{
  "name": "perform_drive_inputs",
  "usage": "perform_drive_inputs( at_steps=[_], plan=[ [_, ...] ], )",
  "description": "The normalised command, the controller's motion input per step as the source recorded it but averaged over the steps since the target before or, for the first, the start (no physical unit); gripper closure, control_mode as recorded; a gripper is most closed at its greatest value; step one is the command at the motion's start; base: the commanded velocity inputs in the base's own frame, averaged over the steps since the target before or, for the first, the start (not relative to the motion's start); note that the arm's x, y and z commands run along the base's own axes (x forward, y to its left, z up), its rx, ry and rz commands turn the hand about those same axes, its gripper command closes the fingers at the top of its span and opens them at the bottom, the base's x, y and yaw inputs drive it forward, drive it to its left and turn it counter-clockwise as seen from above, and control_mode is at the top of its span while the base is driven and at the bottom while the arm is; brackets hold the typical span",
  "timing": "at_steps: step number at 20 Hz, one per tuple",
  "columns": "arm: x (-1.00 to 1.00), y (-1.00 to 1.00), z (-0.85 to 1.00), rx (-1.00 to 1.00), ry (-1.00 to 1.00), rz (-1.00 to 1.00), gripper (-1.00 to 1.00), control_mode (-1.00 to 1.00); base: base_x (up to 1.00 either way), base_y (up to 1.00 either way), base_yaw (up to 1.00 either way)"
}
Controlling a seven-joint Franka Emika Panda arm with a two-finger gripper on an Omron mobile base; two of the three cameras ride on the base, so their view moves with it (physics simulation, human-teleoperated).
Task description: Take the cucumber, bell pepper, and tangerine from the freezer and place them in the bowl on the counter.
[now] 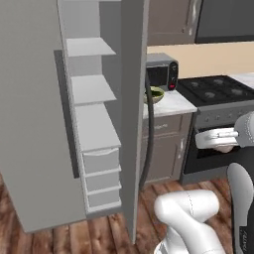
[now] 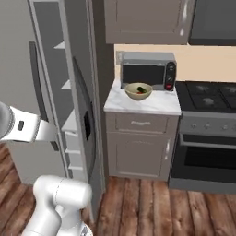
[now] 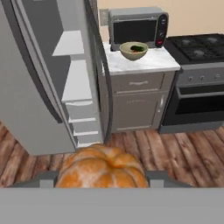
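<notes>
In the hand view a lumpy orange-tan tangerine (image 3: 103, 167) sits close up between the two finger tips, and my gripper (image 3: 103, 178) is shut on it, high over the wooden floor. The pale yellow-olive bowl (image 3: 134, 50) (image 2: 138, 91) (image 1: 157, 95) stands on the white marble counter (image 3: 146, 64) (image 2: 138, 104) in front of the microwave. Inside it lie a dark green cucumber (image 3: 139, 47) (image 2: 143, 88) and a bit of red bell pepper (image 2: 139, 92). The grey freezer (image 3: 72, 65) (image 1: 92, 89) (image 2: 64, 92) stands open at the left, its pale shelves bare.
A grey microwave (image 2: 146, 70) sits behind the bowl. The black stove and oven (image 2: 207, 133) stand to the right of the counter. The freezer's open door (image 1: 134, 114), with its long dark handle (image 1: 149, 139), juts out between the shelves and the counter. Wooden floor (image 3: 183, 153) lies below.
</notes>
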Motion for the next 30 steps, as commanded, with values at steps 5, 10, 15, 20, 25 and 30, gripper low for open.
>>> perform_drive_inputs(
  at_steps=[5,10,15,20,25,30],
  plan=[
    [0.00,0.00,0.00,0.00,0.00,0.00,1.00,1.00,0.06,-0.83,0.00],
    [0.00,0.00,0.00,0.00,0.00,0.00,1.00,1.00,0.35,-0.73,0.00],
    [0.00,0.00,0.00,0.00,0.00,0.00,1.00,1.00,0.67,-0.51,0.00],
    [0.00,0.00,0.00,0.00,0.00,0.00,1.00,1.00,0.81,-0.22,0.01],
    [0.00,0.00,0.00,0.00,0.00,0.00,1.00,1.00,0.78,-0.15,0.00],
    [0.00,0.00,0.00,0.00,0.00,0.00,1.00,1.00,0.79,0.00,0.00]
  ],
)
